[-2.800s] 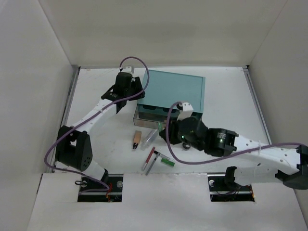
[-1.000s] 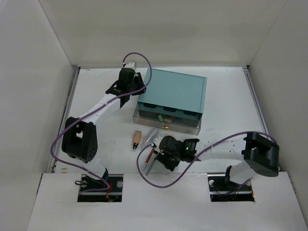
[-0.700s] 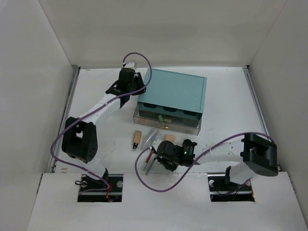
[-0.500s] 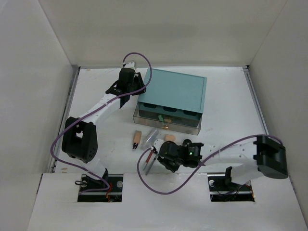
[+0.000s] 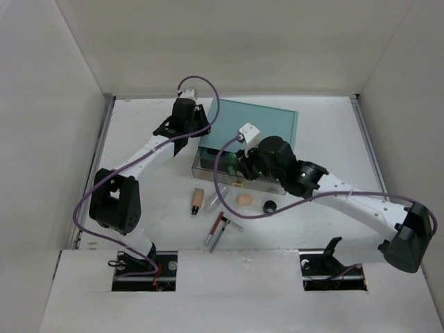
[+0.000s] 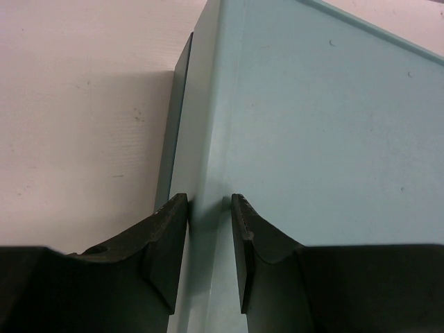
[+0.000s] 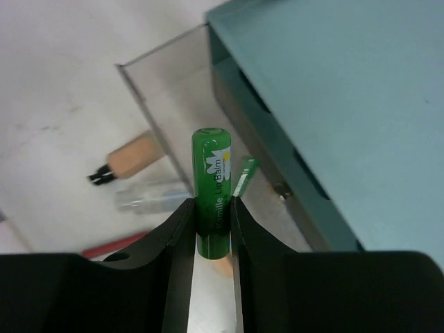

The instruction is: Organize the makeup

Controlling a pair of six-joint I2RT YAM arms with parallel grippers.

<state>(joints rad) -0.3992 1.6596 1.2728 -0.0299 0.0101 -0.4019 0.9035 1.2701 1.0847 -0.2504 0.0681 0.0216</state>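
Top view: the left pincer (image 5: pixel 197 132) is seen at the rear left corner of the teal box (image 5: pixel 270 125). On the left wrist view the left pincer (image 6: pixel 208 202) is set narrow, one finger (image 6: pixel 166 236) on each side of the box's left edge, apparently clamped on it.

Right pincer (image 7: pixel 212 205): closed on a green tube (image 7: pixel 211 184), which is held by its lower end and points away from the fingers, label up. It is held above the clear drawer (image 7: pixel 163 59), which stands pulled out from the front of the box. A second green tube (image 7: pixel 243 176) is seen lying in the drawer, below and just right of the held one.

Rest of the makeup, on the table (image 5: pixel 139 139) in front of the drawer:
- tan tube (image 5: pixel 198 201) and clear tube (image 5: pixel 214 200), side by side;
- peach sponge (image 5: pixel 244 199), with the black round jar (image 5: pixel 269 205) near it on the right;
- red pencil (image 5: pixel 216 227) and grey pencil (image 5: pixel 222 234), close together, nearest the arm bases.

Whether the second green tube touches the drawer wall cannot be told.
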